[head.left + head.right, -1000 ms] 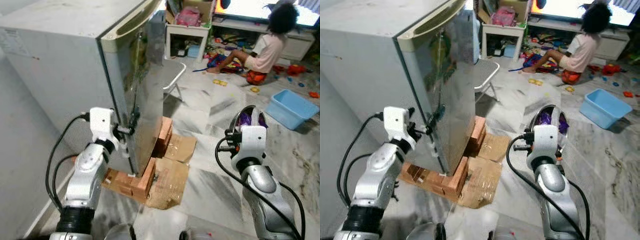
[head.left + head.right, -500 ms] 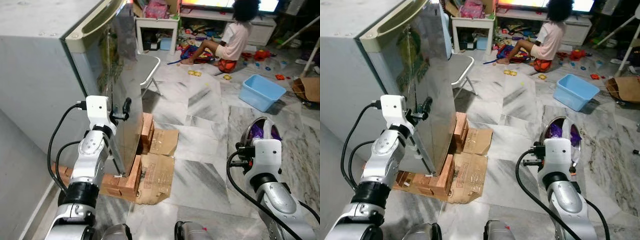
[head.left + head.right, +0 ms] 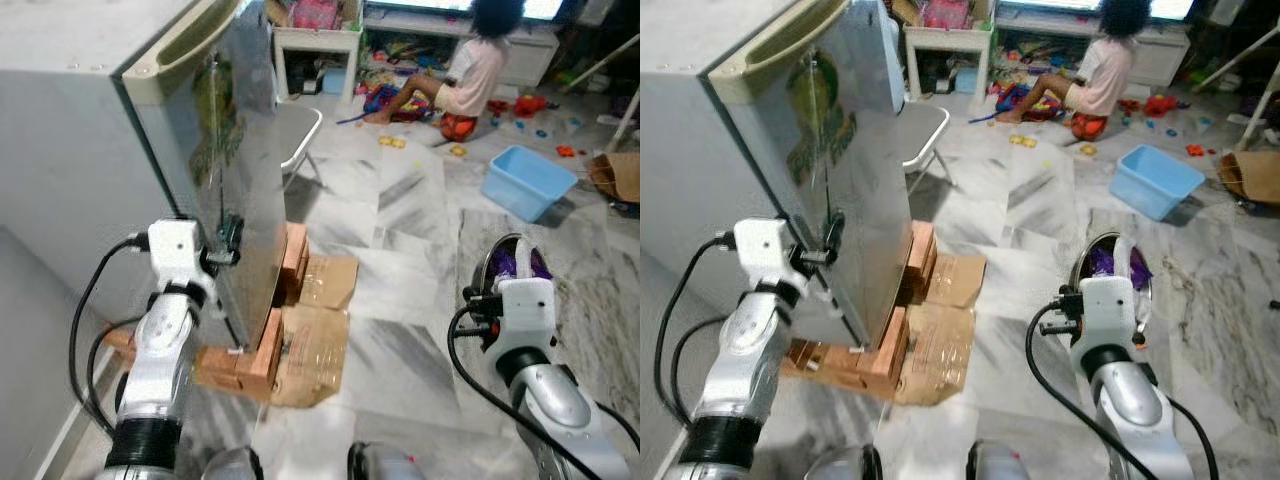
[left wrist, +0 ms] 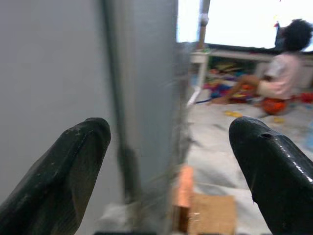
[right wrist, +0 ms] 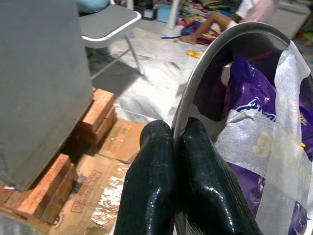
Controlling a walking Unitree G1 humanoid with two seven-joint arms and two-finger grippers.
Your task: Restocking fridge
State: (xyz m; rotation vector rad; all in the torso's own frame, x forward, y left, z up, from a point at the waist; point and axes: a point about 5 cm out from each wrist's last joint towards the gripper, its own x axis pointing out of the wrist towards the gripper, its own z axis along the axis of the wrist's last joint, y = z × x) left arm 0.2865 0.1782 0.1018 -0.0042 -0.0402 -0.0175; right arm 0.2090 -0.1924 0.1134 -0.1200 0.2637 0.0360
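The grey fridge (image 3: 90,130) stands at the left on bricks, its shiny steel door (image 3: 250,190) against the body. My left gripper (image 3: 231,238) is open at the door's side edge, about halfway up. In the left wrist view its fingers (image 4: 73,166) stand wide apart with the door's edge (image 4: 146,98) between them. My right gripper (image 5: 178,132) is shut on the rim of a steel bowl (image 5: 205,58), held low at the right. White tape crosses the bowl over a purple packet (image 5: 244,93). The bowl (image 3: 512,255) rises above my right wrist.
Red bricks (image 3: 270,345) and flattened cardboard (image 3: 322,340) lie under and before the fridge. A folding chair (image 3: 300,130) stands behind the door. A person (image 3: 470,75) sits on the floor among toys at the back. A blue tub (image 3: 530,182) and a cardboard box (image 3: 615,175) lie right.
The camera has shifted a little. My left gripper has dropped slightly and come back to the door's side edge. My right gripper still holds the bowl at the same height but has moved sideways.
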